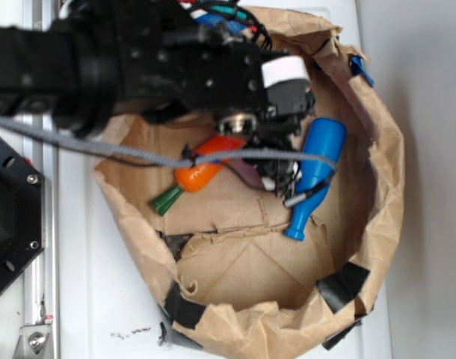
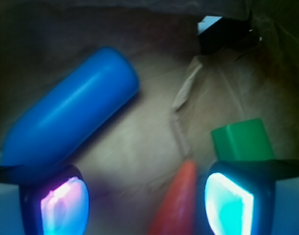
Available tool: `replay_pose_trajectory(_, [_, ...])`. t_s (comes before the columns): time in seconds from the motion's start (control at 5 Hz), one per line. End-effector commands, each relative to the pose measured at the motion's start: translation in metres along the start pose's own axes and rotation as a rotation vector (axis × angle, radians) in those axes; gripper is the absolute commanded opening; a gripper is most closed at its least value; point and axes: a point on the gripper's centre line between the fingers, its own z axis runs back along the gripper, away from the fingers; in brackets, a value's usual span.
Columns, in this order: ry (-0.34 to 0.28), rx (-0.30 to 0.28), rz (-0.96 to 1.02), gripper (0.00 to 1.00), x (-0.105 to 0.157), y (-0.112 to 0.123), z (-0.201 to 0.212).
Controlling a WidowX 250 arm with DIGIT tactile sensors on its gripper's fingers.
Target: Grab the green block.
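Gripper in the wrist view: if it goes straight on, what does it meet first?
Probably the carrot between the open gripper fingers; the green block lies off by one finger. Depth is unclear.

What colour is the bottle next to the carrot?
Blue, all over. The bottle lies beside the orange carrot; clearest in the exterior view.

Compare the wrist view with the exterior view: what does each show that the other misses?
Only the wrist view shows the green block, lying just beyond the glowing pad on the image's right, and the open gap between the pads. Only the exterior view shows the whole brown paper bag rim, the robot arm and the carrot's green stem tip. Both show the blue bottle, the orange carrot and the paper floor.
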Motion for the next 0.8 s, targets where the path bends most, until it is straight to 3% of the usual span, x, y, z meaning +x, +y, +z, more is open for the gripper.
replay_pose_trajectory(0.0, [-0.100,-0.016,0.023,1.00,0.024,0.028,0.027])
replay_pose_trajectory(0.6, [-0.099,-0.014,0.049,1.00,0.034,0.056,0.035])
